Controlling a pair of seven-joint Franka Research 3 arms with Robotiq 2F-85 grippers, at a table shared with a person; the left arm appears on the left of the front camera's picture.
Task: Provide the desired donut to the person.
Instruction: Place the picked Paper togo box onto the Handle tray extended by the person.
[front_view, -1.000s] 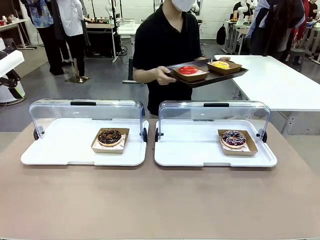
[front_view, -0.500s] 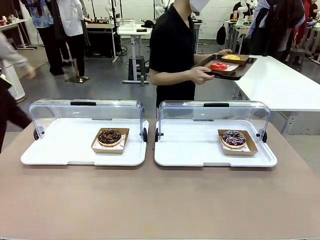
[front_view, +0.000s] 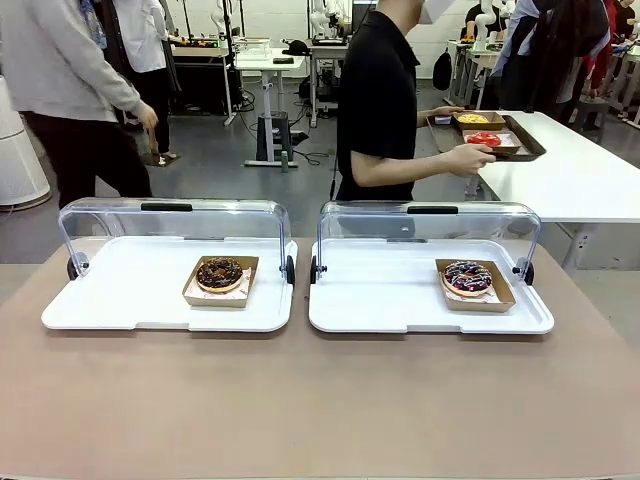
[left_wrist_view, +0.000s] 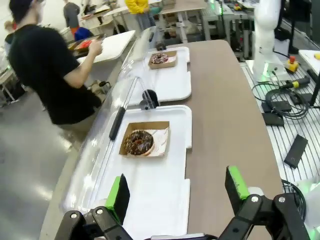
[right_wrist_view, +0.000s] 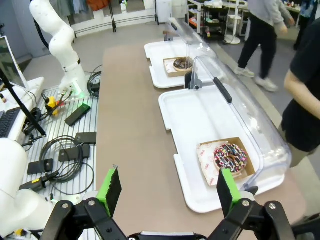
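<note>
Two white display trays are sitting side by side across the middle of the front view, each with its clear domed lid tipped open toward the far edge. The left tray (front_view: 120, 305) is holding a chocolate donut (front_view: 219, 273) in a brown cardboard box, right of its centre. The right tray (front_view: 380, 305) is holding a dark sprinkled donut (front_view: 467, 277) in a similar box at its right end.

At the top centre, the person (front_view: 385, 100) in the black T-shirt is standing side-on and holding a dark serving tray (front_view: 520, 148) over a white table at the upper right. It is carrying a red donut (front_view: 484, 139) and a yellow donut (front_view: 472, 118), both small and hard to make out.

The left gripper (left_wrist_view: 177, 192) is hanging with its fingers spread wide over the left tray's near end, gripping nothing. The right gripper (right_wrist_view: 167, 190) is likewise gaping and empty, low in its own frame.
</note>
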